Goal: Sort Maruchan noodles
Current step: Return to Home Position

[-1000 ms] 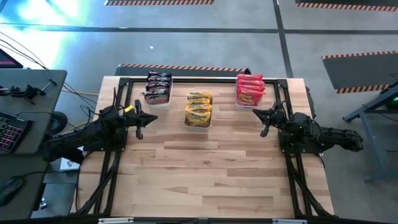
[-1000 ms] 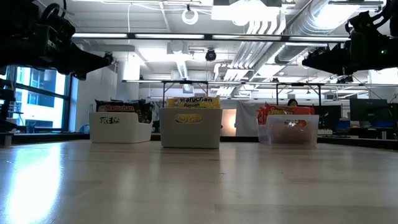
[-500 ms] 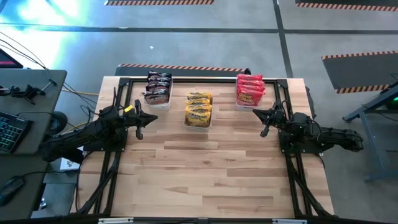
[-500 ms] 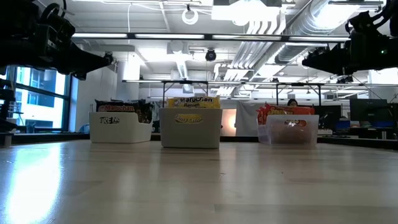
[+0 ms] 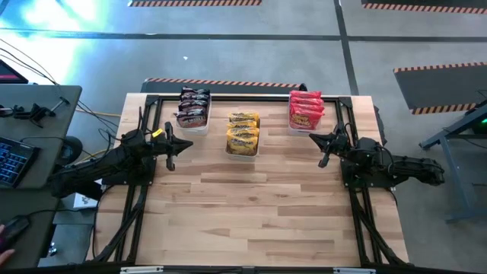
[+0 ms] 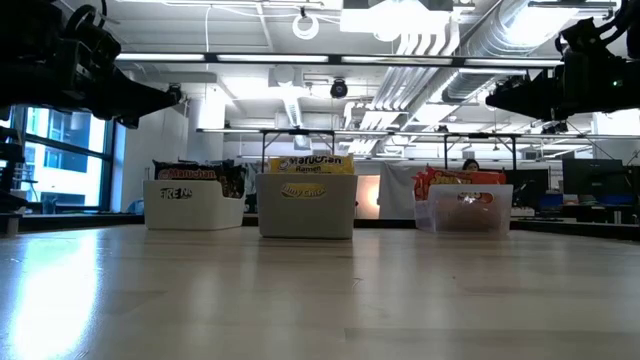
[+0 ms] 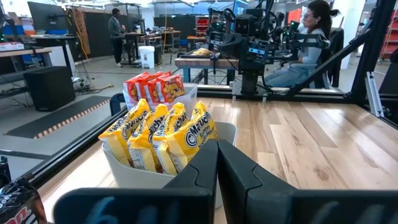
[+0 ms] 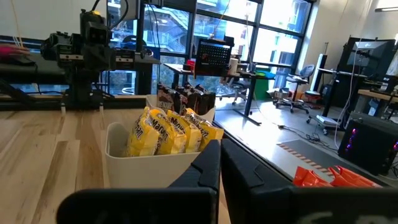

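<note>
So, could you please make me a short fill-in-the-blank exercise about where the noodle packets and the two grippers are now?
1. The flat yellow plastic noodle packets stand ___ the dark brown-black packets and the red-orange packets.
2. The red-orange packets are on the ___ arm's side of the table.
3. The left gripper and the right gripper, both shut, hold ___.
Missing words: between; right; nothing.

- a robotics lab in an open industrial hall: dark robot arms (image 5: 114,164) are mounted on a framed wooden desk (image 5: 251,217).
- bare concrete floor (image 5: 251,53) marked with hazard-striped tape (image 5: 221,81).
- exposed ducts (image 6: 440,40) and strip lights overhead.
- monitors (image 8: 368,55), a keyboard (image 5: 11,158) and a seated person (image 7: 311,31) at workstations around.
</note>
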